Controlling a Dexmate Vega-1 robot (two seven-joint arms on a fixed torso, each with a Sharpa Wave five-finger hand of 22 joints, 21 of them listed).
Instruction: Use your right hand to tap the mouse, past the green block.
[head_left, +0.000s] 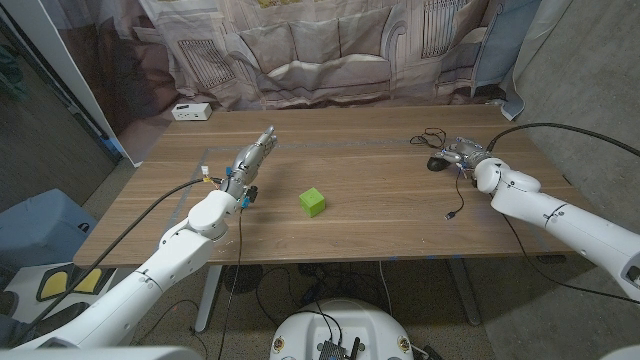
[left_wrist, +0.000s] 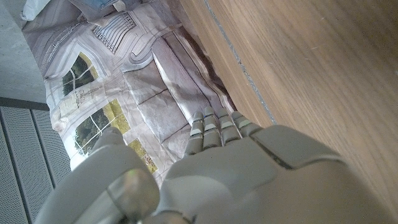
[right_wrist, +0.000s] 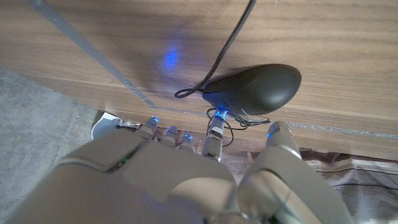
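The dark, rounded computer mouse (right_wrist: 258, 87) with its thin black cable (head_left: 456, 195) sits on the far right part of the wooden counter (head_left: 350, 235), well past the small green cube block (head_left: 313, 202) that stands near the middle. The robot's white right hand (head_left: 464, 153) hovers just beside the mouse on its right side; in the right wrist view the fingertips (right_wrist: 216, 118) reach toward the mouse's body, loosely spread and holding nothing, and whether they already touch the shell cannot be told. The cable runs in a loose curl from the mouse and trails toward the counter's front edge, ending in a plug.

Across the counter, the robot's left hand (head_left: 252, 158) waits on the far left side, fingers straight and together, holding nothing and well apart from the block. A small white box (head_left: 191, 112) lies at the far left corner, before a printed curtain backdrop (head_left: 330, 45).

By the look of it, the reach past the block is done and the tap itself is the step in hand. The next move appears to call for a short, light dip of the fingers onto the mouse's back, kept clear of the cable loop so the mouse is not dragged
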